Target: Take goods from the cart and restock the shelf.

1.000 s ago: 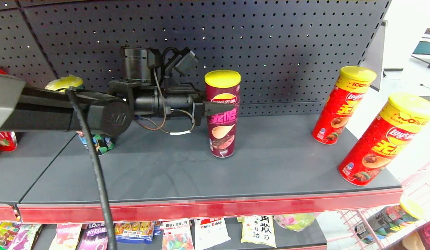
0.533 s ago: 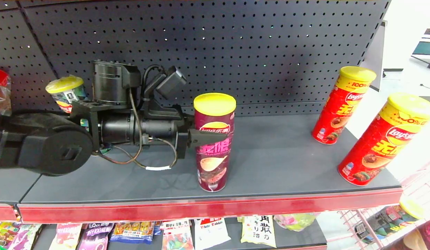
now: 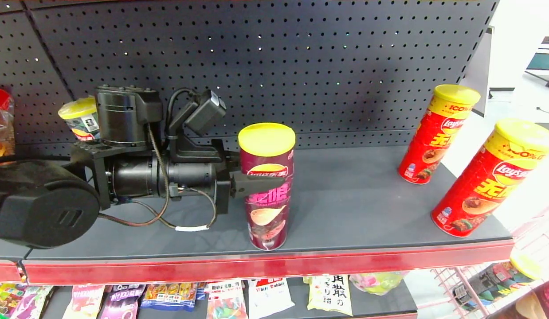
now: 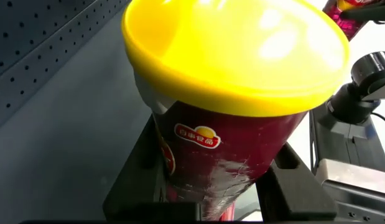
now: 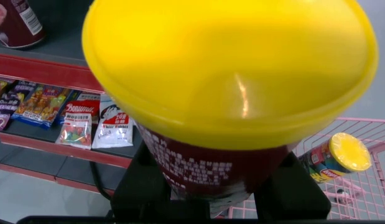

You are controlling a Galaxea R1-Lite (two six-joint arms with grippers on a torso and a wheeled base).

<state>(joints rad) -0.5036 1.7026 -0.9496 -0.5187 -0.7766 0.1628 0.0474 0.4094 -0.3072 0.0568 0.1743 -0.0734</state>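
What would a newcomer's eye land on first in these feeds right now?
First, the left gripper clamped on a maroon can with a yellow lid, upright near the front edge of the grey shelf. Next, at the shelf's right end, the rear red can and the front red can. In the right wrist view, the right gripper grips a dark red can under its broad yellow lid.

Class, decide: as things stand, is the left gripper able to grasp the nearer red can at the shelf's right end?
Probably not yet: the left gripper is shut on the maroon can. The shelf towards the red can lies bare.
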